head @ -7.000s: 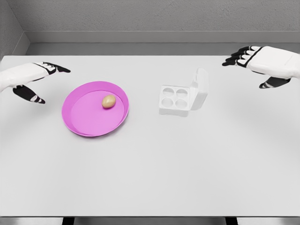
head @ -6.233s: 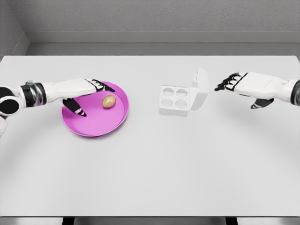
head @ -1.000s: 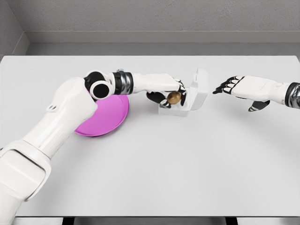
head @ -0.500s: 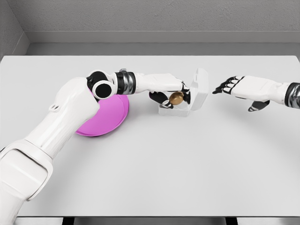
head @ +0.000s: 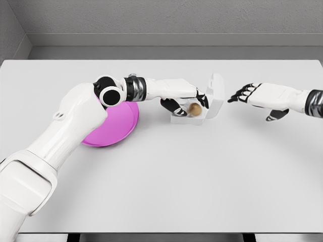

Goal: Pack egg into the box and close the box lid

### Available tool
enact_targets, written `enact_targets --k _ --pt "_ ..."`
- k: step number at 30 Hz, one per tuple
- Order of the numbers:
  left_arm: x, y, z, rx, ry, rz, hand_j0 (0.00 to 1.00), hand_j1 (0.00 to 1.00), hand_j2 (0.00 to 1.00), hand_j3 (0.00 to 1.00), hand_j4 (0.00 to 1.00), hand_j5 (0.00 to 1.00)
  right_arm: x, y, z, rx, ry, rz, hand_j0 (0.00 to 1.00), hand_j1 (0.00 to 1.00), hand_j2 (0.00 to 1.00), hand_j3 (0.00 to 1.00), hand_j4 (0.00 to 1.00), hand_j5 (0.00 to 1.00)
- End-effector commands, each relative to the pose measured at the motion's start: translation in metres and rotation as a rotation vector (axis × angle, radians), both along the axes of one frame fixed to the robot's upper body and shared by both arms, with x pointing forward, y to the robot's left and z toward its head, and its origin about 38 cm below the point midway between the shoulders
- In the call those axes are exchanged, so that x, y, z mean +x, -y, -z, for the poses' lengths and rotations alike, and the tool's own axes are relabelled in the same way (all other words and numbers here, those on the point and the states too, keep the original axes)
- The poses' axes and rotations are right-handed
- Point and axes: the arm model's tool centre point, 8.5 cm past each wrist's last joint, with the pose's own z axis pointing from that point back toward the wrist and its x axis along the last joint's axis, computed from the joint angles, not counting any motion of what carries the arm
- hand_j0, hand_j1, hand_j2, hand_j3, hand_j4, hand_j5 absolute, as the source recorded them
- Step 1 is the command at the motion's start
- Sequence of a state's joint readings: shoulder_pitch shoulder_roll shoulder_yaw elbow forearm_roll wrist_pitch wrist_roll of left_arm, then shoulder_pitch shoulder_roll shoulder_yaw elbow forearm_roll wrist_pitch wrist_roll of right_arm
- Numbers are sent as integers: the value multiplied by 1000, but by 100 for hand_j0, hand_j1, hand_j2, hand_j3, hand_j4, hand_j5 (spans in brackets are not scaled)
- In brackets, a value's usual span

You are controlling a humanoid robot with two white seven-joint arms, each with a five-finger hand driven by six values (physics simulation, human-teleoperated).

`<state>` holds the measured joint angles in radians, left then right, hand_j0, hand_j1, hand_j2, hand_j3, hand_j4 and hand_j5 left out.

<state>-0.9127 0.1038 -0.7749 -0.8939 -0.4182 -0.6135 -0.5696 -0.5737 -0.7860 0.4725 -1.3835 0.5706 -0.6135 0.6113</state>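
- Head view: the left arm reached from the lower left across the white table (head: 166,181), passing over the pink plate (head: 117,126) toward the box.
- The left hand (head: 184,101) hovered over the white box (head: 187,115), its dark fingers (head: 174,106) curled around the egg (head: 194,109).
- The egg, tan and rounded, sat low over the tray's right-hand cups, at about 4 to 5 o'clock from the hand's palm; whether it already rested in a cup or was only held there could not be told.
- The box stood just beside the plate, at 3 o'clock from it, with its lid (head: 216,96) raised upright along the right edge of the tray.
- The plate lay partly hidden beneath the left forearm, only its right and lower rim showing.
- The right arm came in from the right edge, and the right hand (head: 257,95) hung above the table at 3 o'clock from the lid, near it but apart.
- The right hand was released, its fingers extended toward the lid and grasping nothing.
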Motion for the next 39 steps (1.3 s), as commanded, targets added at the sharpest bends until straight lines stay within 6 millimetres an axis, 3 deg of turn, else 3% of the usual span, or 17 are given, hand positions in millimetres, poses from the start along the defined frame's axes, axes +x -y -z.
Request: enact_targets --k 1,7,10,12,16,19,24,31,39 --pt "0 0 -1 -9 -4 -4 75 75 75 75 75 75 0 1 0 4 -1 4 100 100 100 100 100 100" --pt "3 -5 -3 -15 -4 -15 82 82 82 82 82 82 0 0 0 3 0 3 100 100 100 100 100 100" --pt "9 -15 -13 -32 10 -38 92 92 92 92 92 92 1 0 -2 3 4 3 100 100 100 100 100 100" --pt "24 -57 -27 -84 17 -126 100 100 100 100 100 100 1 0 -2 4 3 2 100 100 100 100 100 100" --pt "34 -131 -40 -113 8 -236 100 100 100 100 100 100 0 -3 -4 6 10 -8 100 100 100 100 100 100" --pt "37 -161 -50 -136 21 -293 100 100 100 100 100 100 0 -7 -6 10 17 -17 100 100 100 100 100 100" --pt "37 -176 -52 -123 27 -316 100 100 100 100 100 100 -2 -17 -10 17 31 -45 100 100 100 100 100 100" --pt "37 -179 -50 -187 -8 -329 100 100 100 100 100 100 -5 -29 -16 24 53 -81 100 100 100 100 100 100" --pt "37 -181 -50 -189 -10 -333 100 100 100 100 100 100 -15 -57 -33 45 107 -166 100 100 100 100 100 100"
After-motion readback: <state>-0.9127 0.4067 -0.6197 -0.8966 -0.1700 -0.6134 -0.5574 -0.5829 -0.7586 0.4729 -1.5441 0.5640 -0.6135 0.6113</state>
